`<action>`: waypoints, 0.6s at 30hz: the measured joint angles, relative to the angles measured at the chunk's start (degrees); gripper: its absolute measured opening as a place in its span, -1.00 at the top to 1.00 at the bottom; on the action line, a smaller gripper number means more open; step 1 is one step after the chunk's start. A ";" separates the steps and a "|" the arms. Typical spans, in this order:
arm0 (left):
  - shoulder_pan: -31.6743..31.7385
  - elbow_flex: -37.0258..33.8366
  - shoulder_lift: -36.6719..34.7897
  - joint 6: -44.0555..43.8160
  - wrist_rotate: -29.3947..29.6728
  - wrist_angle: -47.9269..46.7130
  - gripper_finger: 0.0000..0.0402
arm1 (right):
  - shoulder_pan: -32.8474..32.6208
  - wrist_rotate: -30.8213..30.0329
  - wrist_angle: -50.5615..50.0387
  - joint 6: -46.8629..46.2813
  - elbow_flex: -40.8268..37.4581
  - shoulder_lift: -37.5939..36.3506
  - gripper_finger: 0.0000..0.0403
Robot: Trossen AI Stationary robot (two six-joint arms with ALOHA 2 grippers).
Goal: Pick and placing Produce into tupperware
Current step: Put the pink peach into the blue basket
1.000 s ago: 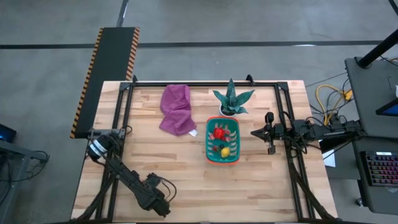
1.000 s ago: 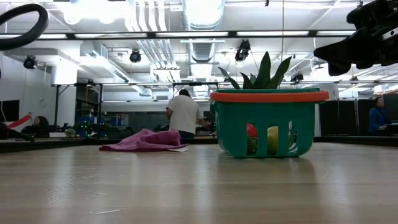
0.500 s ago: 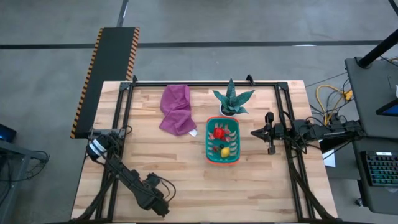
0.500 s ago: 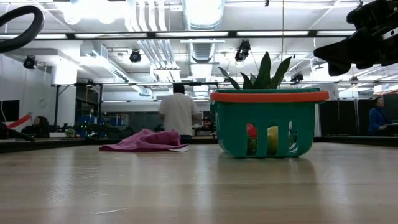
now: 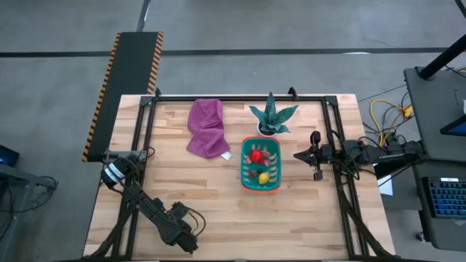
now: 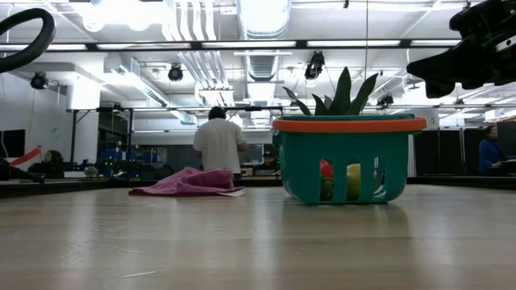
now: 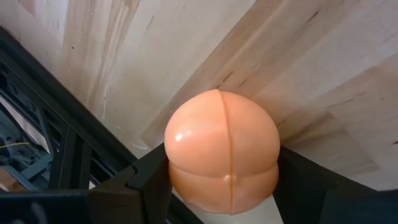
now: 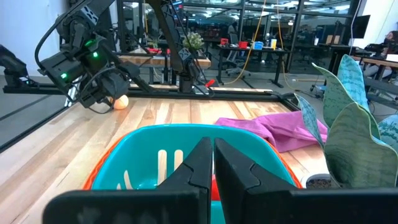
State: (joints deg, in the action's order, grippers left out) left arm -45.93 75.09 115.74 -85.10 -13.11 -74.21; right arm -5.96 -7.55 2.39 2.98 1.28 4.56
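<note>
From above, the left gripper (image 5: 191,236) sits low at the near-left corner of the wooden table (image 5: 218,211), too small here to read its fingers. The right gripper (image 5: 298,155) hangs just beside the teal tupperware (image 5: 245,177), on its right side, apart from it. Inside the basket lie a red fruit (image 5: 257,155) and a yellow lemon (image 5: 263,177). A purple cloth (image 5: 206,127) lies up-left of the basket, and a green spiky plant (image 5: 272,116) stands just behind it.

At table level, the tupperware (image 6: 348,125) stands on bare wood, red and yellow showing through its slots. One dark gripper (image 6: 451,68) hovers high at its right, above rim height. The cloth (image 6: 189,181) lies off to the left. Behind, a big workshop room with ceiling lights, and a person in a white top (image 6: 216,141) standing with back turned.

Left wrist camera: an orange ball (image 7: 222,158) sits right between the two dark fingers (image 7: 146,180), both sides hugging it, over the pale wood.

Right wrist camera: the right gripper (image 8: 213,152) has its fingers pressed together, holding nothing, pointing over the basket's orange rim (image 8: 106,171). Far across the table, the left gripper (image 8: 111,93) is down at the orange ball (image 8: 121,101). Cloth (image 8: 273,127) and plant leaves (image 8: 351,134) sit off to one side.
</note>
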 joint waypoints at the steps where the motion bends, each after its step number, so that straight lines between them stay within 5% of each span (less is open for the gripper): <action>1: -0.01 0.24 -0.10 -0.01 0.43 -0.01 -0.01 | -0.01 0.00 -0.01 0.01 0.00 0.00 0.96; 8: 0.51 1.49 -4.53 -5.02 15.29 0.19 -0.01 | -0.02 0.00 -0.35 0.00 0.00 0.00 0.96; 13: 3.27 1.64 -10.75 -7.48 33.49 0.73 0.00 | -0.01 0.00 -0.35 0.01 0.00 0.02 0.96; 18: 8.58 1.58 -15.82 0.10 53.50 6.37 0.00 | -0.02 0.00 -0.37 0.06 0.00 0.02 0.96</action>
State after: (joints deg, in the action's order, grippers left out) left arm -37.35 76.67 99.93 -85.00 40.39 -67.84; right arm -5.98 -7.55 2.03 3.04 1.28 4.58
